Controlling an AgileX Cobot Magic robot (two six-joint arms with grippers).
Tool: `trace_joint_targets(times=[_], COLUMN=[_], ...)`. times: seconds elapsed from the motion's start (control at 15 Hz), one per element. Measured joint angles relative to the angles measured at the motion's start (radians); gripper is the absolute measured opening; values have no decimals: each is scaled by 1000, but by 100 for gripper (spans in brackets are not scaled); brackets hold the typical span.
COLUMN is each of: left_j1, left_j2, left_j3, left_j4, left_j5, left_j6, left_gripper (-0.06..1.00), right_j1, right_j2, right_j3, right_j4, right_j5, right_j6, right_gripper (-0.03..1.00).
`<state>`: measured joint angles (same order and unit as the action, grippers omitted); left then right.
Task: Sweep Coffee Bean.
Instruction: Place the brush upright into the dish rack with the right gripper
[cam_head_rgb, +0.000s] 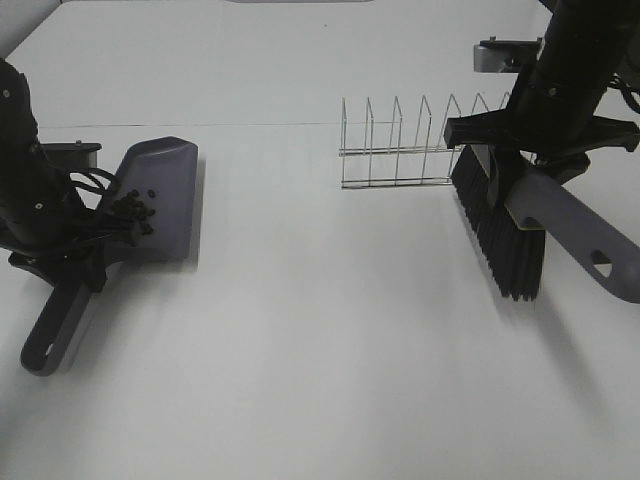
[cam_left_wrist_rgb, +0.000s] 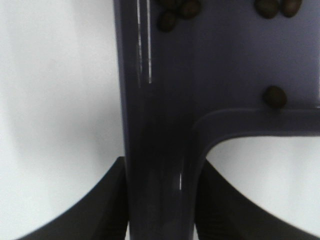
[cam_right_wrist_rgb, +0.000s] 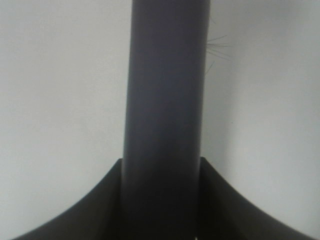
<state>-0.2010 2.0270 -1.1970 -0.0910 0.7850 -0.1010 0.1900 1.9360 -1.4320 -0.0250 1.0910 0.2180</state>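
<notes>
High view: the left gripper (cam_head_rgb: 72, 268) is clamping the dustpan (cam_head_rgb: 165, 190) by its handle, with the coffee beans (cam_head_rgb: 132, 212) lying inside the pan, and the right gripper (cam_head_rgb: 525, 170) is pinching the brush (cam_head_rgb: 500, 240). Left wrist: beans are resting by the pan's rear wall. Right wrist: jaws are hugging the brush handle.

One dustpan (cam_head_rgb: 165, 190), one brush (cam_head_rgb: 497, 235), one wire rack (cam_head_rgb: 400, 150). Two grippers: left gripper (cam_left_wrist_rgb: 160, 200), right gripper (cam_right_wrist_rgb: 162, 200). The coffee bean (cam_head_rgb: 132, 212) cluster numbers over ten, too bunched to count exactly.
</notes>
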Motion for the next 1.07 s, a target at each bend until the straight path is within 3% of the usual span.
trace_joint_targets(times=[0.27,1.07], left_j1=[0,0], left_j2=[0,0], left_j3=[0,0], left_j4=[0,0], left_j5=[-1,-4], left_j6=[19,22], left_gripper=[33,33], right_j1=[0,0], right_j2=[80,250], right_j3=[-96,-304], right_j4=[41,30], right_j5=[21,-7], right_j6=[0,-3], right_gripper=[35,35])
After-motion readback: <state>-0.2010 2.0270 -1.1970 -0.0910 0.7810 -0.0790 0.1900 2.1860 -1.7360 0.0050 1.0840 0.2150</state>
